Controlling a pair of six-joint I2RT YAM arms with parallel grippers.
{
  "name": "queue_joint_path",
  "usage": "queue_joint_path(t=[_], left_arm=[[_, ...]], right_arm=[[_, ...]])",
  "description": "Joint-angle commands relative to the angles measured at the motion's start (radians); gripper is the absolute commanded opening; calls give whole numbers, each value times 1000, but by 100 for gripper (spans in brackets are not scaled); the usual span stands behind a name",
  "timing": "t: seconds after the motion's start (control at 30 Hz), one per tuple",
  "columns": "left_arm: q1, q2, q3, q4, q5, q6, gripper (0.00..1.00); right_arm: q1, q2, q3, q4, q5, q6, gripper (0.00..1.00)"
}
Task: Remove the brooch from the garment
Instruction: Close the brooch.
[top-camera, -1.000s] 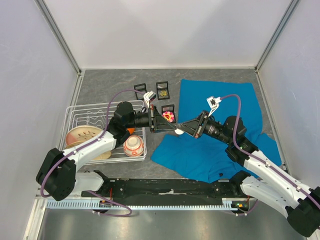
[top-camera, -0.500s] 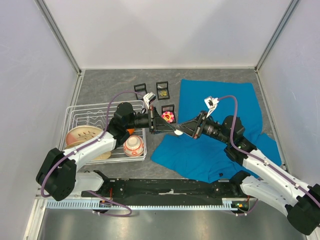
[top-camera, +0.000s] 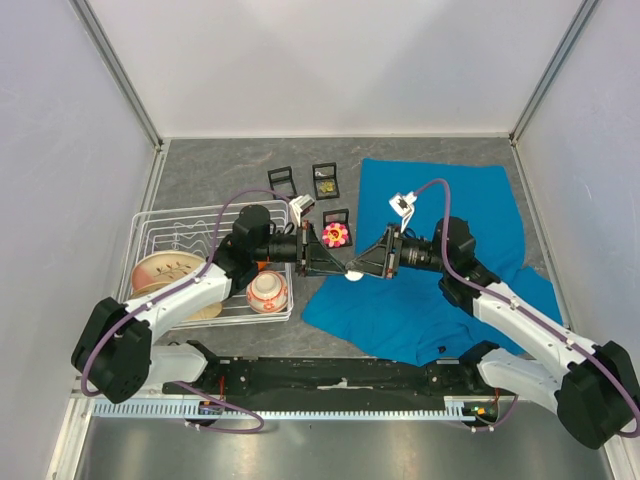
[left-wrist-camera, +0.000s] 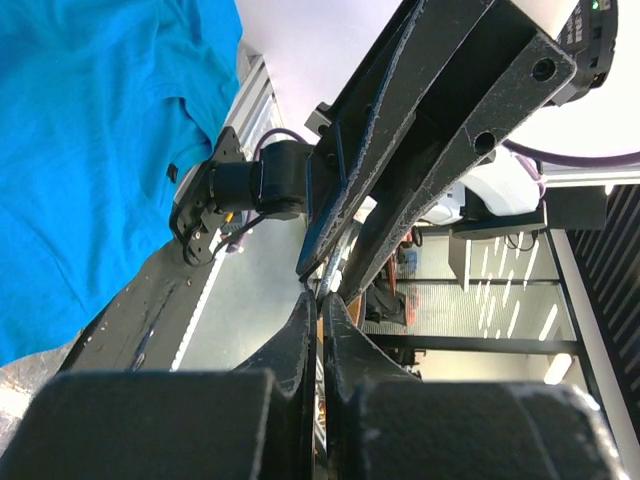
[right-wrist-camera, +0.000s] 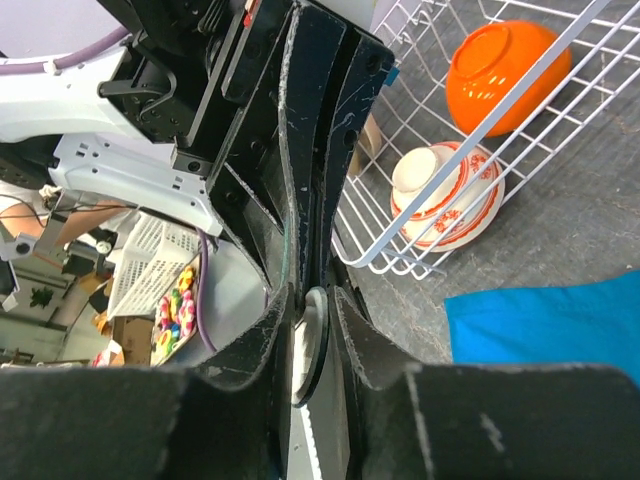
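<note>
Centrally, the right gripper (right-wrist-camera: 312, 300) has its fingers narrowly parted around one small pale disc (right-wrist-camera: 313, 350), likely the brooch; whether they press on it I cannot tell. The left gripper (left-wrist-camera: 321, 305), closed tight, meets it tip to tip above the left edge of the one blue shirt (top-camera: 480, 200), mid-table. A handover seems under way; next, one hand must let go cleanly. Three small black boxes (top-camera: 281, 176) sit toward the far edge.
</note>
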Motion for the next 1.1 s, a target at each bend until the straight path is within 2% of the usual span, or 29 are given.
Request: queue_joint_path(t=[0.0, 0.07, 0.27, 0.33, 0.5, 0.53, 0.6, 0.73, 0.9, 1.07], left_arm=[[-43, -39, 98, 49, 38, 26, 2], [-42, -36, 109, 17, 44, 39, 2], [-42, -27, 145, -49, 60, 89, 2], [-42, -27, 148, -55, 63, 103, 2], [-42, -28, 139, -61, 58, 114, 2], [-42, -28, 139, -64, 52, 115, 2], [-42, -30, 135, -63, 54, 122, 2], [-40, -24, 136, -76, 57, 134, 2], [-40, -15, 138, -92, 54, 158, 2], [-39, -15, 150, -122, 48, 186, 2]], right_arm=[[26, 34, 39, -70, -84, -66, 30], [21, 37, 54, -104, -94, -92, 35], [17, 56, 65, -123, -109, -102, 40], [4, 57, 51, -97, -111, -76, 47], [-66, 36, -26, 116, -123, 176, 66], [-89, 30, -56, 223, -132, 275, 68], [-118, 8, -69, 243, -130, 323, 72], [-204, -38, -96, 250, -167, 375, 76], [-224, -62, -106, 293, -212, 415, 78], [-223, -58, -110, 270, -244, 389, 65]])
